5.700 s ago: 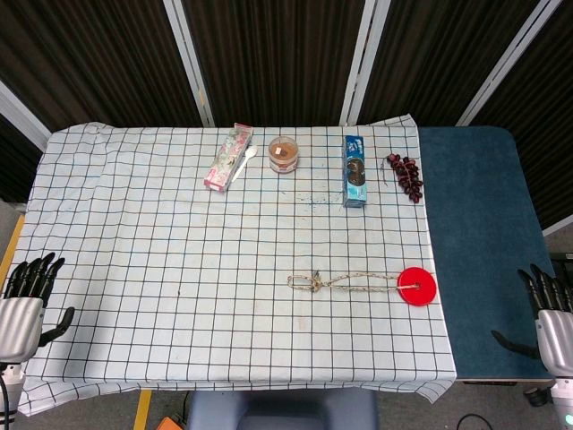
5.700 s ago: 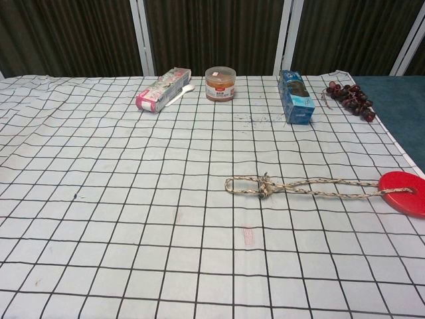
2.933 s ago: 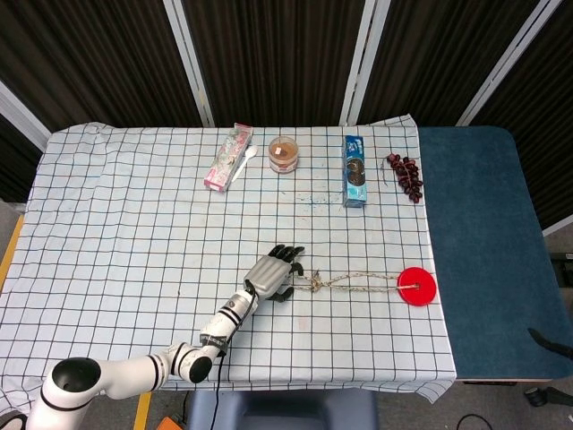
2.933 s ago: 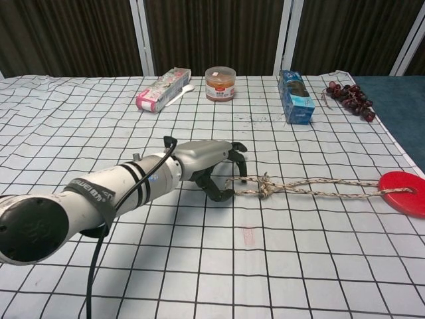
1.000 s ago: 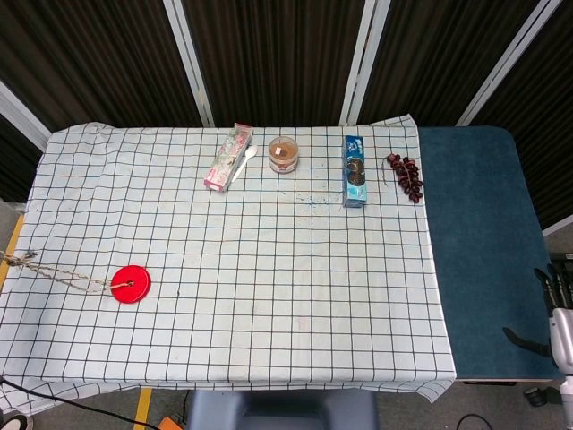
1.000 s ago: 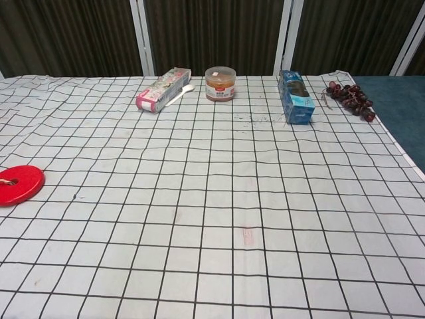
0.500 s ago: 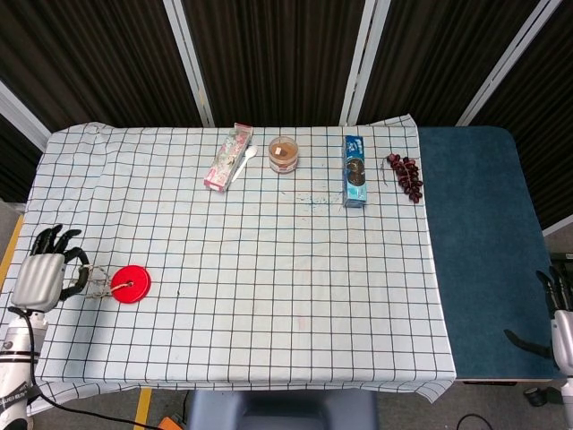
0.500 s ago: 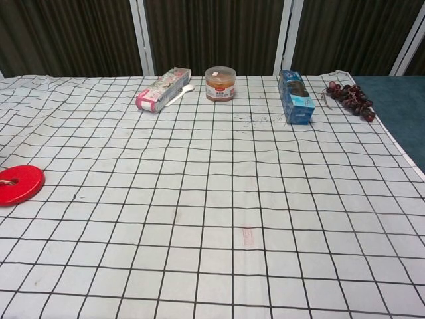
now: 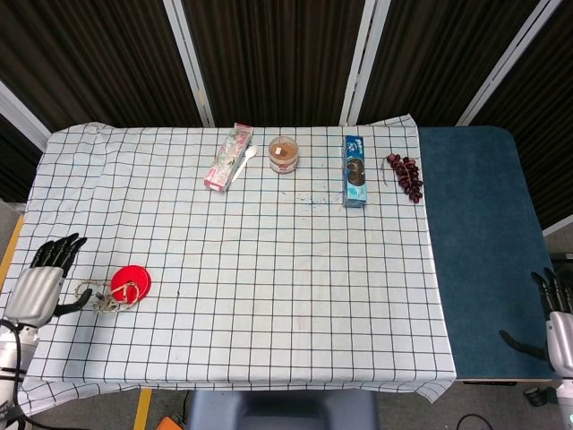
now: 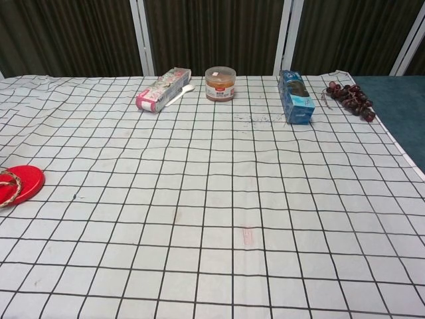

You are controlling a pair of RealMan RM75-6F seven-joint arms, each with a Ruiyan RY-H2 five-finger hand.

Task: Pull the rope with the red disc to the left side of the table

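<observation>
The red disc (image 9: pixel 132 281) lies flat on the checked cloth near the table's left edge; the chest view shows the red disc (image 10: pixel 20 183) at its left border. Its rope (image 9: pixel 97 296) is slack and bunched just left of the disc, one loop lying over the disc's edge, and a bit of that rope (image 10: pixel 6 181) appears in the chest view. My left hand (image 9: pixel 40 287) hovers at the left table edge with fingers spread, its thumb close to the rope's end and nothing gripped. My right hand (image 9: pixel 559 329) hangs off the lower right, fingers apart and empty.
Along the far edge stand a pink packet (image 9: pixel 227 157) with a white spoon (image 9: pixel 249 158), a brown jar (image 9: pixel 283 154), a blue box (image 9: pixel 355 170) and dark grapes (image 9: pixel 405 176). Bare blue tabletop (image 9: pixel 483 251) lies right of the checked cloth (image 9: pixel 269 269).
The left hand has let go of the rope and drawn back slightly down-left. The rope, stretched half a second ago, now lies bunched against the disc. The disc stays put.
</observation>
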